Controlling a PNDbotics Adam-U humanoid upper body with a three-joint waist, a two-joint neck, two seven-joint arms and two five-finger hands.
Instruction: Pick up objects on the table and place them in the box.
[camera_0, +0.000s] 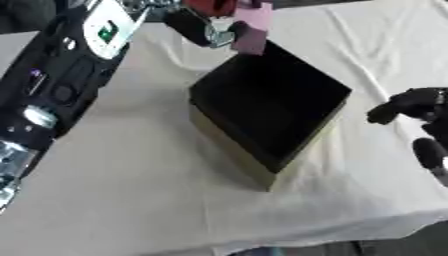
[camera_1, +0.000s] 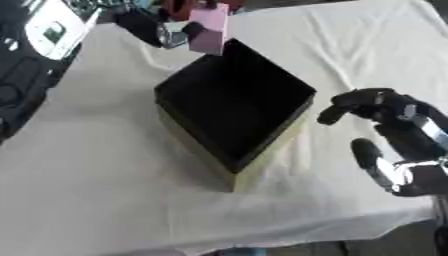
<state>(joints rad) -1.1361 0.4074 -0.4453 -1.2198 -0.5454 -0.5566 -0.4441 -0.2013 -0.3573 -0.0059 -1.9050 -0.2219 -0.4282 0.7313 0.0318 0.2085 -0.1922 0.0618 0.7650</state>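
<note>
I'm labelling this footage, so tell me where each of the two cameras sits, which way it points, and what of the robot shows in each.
Left eye view: in the robot's head, looking down at the black box on the white cloth; the left arm runs along the left edge, and the right hand just shows at the right edge.
Right eye view: same head, set slightly rightward; the right hand shows more fully, fingers curled, holding nothing.
Shared: box, cloth, and the left hand holding a pink object at the box's far corner.
</note>
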